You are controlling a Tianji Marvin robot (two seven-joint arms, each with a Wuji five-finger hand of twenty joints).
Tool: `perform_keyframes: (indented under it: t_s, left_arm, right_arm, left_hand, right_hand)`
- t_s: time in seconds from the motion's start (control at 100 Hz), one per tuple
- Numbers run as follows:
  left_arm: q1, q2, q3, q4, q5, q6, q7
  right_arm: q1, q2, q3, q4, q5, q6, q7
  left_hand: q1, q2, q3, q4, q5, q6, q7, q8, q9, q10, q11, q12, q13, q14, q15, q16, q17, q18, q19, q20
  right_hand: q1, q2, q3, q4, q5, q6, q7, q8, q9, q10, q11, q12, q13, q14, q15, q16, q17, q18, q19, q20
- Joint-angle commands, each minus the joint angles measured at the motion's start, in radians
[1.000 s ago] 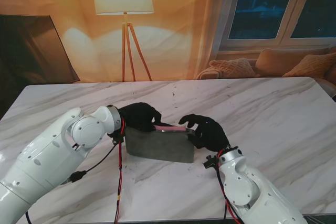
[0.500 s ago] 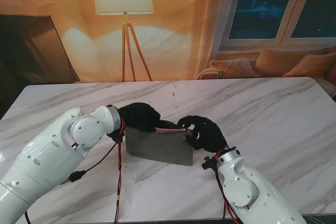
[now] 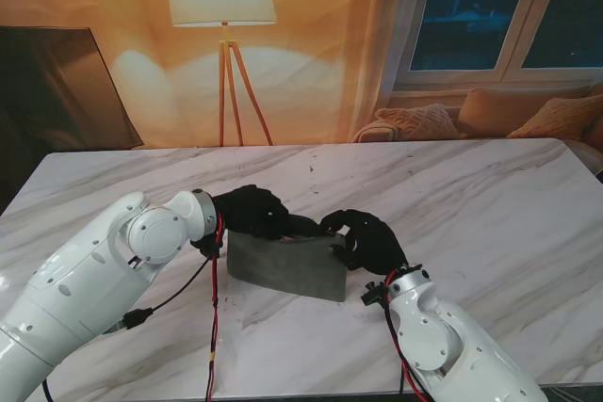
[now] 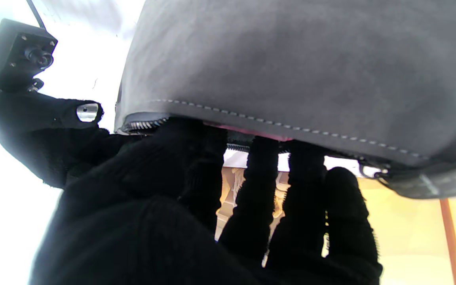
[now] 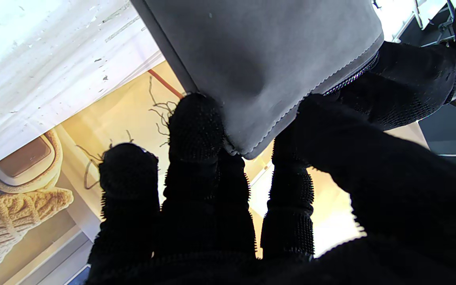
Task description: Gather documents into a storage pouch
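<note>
On the marble table [image 3: 490, 204], the gloved right hand grips the grey pouch [image 3: 283, 270].

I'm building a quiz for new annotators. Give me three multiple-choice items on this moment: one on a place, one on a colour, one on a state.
1. Where does the right hand grip the pouch?
A. its top edge
B. its bottom edge
C. nowhere

2. What colour is the pouch?
A. red
B. grey
C. white

3. How does the pouch stand on the marble table?
A. lying flat
B. held upright
C. rolled up

A: the fingers curl over the zip edge. B: grey fabric in every view. B: the right hand holds it on edge.
</note>
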Motion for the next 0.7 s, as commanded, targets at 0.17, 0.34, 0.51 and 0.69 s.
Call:
perform_keyframes:
  t_s: [0.17,0.34,0.51,0.69]
  left_arm:
    - [0.041,-0.009,-0.037,-0.019,0.040,-0.013,0.053]
    - [0.060,-0.011,-0.053,-0.028,0.051,-0.007,0.069]
    - [0.105,-0.011,-0.097,-0.062,0.051,0.022,0.078]
    - [0.200,-0.007,-0.202,-0.156,0.109,0.074,0.087]
  right_arm:
    - [-0.005,0.001,0.003,-0.006,-0.019,0.011,0.018]
    - [-0.004,0.006,0.012,-0.005,-0.044,0.009,0.014]
    - [-0.003,0.007,0.015,-0.008,-0.069,0.010,-0.004]
    - [-0.002,0.005,0.008,-0.009,-0.060,0.016,-0.001]
  left_hand:
    - [0.024,-0.033,0.044,-0.012,0.035,0.010,0.072,0.009,0.021,-0.007,0.034,-0.014,0.010,0.018,0.019,-0.014,0.023,-0.010,0.017,-0.008]
    - [0.017,-0.024,0.046,-0.016,0.022,0.016,0.101,0.018,0.026,-0.005,0.040,-0.012,0.011,0.021,0.024,-0.017,0.024,-0.010,0.017,-0.008]
    - [-0.030,0.017,-0.021,0.008,-0.051,0.028,-0.014,-0.010,0.020,0.007,0.026,-0.018,-0.004,0.034,0.015,-0.023,0.007,-0.011,0.013,-0.009]
    - [-0.064,0.060,-0.023,0.031,-0.096,0.035,-0.169,0.039,0.000,0.011,0.001,-0.026,-0.024,0.033,-0.011,-0.032,-0.009,-0.015,0.008,-0.015]
  right_hand:
    - [-0.028,0.006,-0.019,-0.090,0.063,0.013,0.104,-0.095,-0.022,0.007,0.000,-0.001,-0.017,-0.014,-0.041,0.018,-0.008,-0.003,0.020,0.006]
    - [-0.041,-0.011,-0.039,-0.101,0.095,0.009,0.115,-0.105,-0.017,0.012,-0.004,-0.001,-0.024,-0.008,-0.043,0.020,-0.018,0.001,0.019,0.008]
    - [0.038,-0.060,0.002,-0.105,0.144,0.014,0.244,-0.156,0.025,0.013,0.011,0.009,0.016,-0.019,-0.022,0.005,0.029,-0.011,0.037,0.005]
    - [0.066,-0.077,0.025,-0.103,0.161,0.017,0.250,-0.162,0.048,0.009,0.020,0.010,0.036,-0.015,0.003,-0.017,0.052,-0.017,0.052,0.004]
